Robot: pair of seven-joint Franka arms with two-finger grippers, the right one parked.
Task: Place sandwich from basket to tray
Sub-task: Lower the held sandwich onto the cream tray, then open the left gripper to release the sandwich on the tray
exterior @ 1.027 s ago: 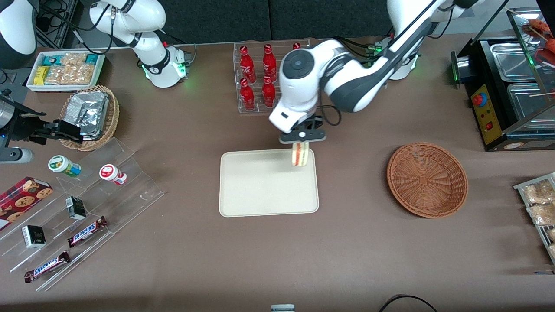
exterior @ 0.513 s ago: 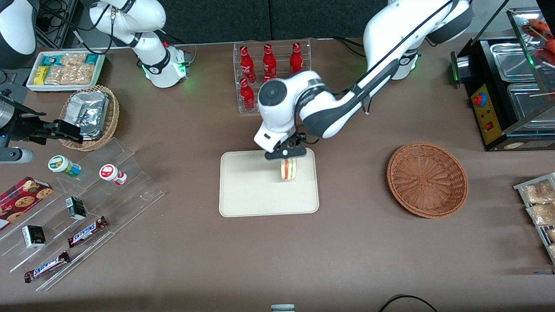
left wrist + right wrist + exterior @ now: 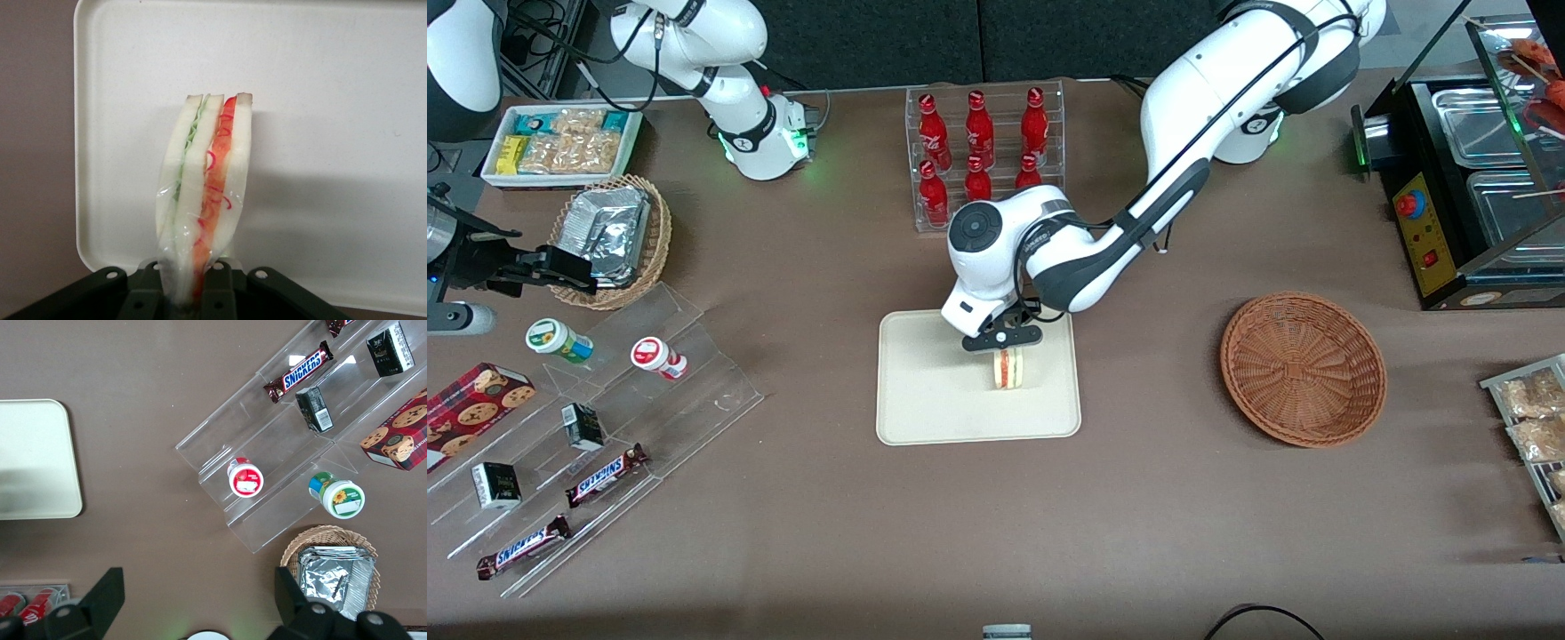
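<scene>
The end effector is clamped on the sandwich, which hangs straight below it with its long axis vertical, cut edge facing the front camera, directly above the tray; the basket lies well apart.

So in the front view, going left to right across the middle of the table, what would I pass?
Foil basket → clear stand → tray → gripper holding the sandwich → empty brown basket.
</scene>
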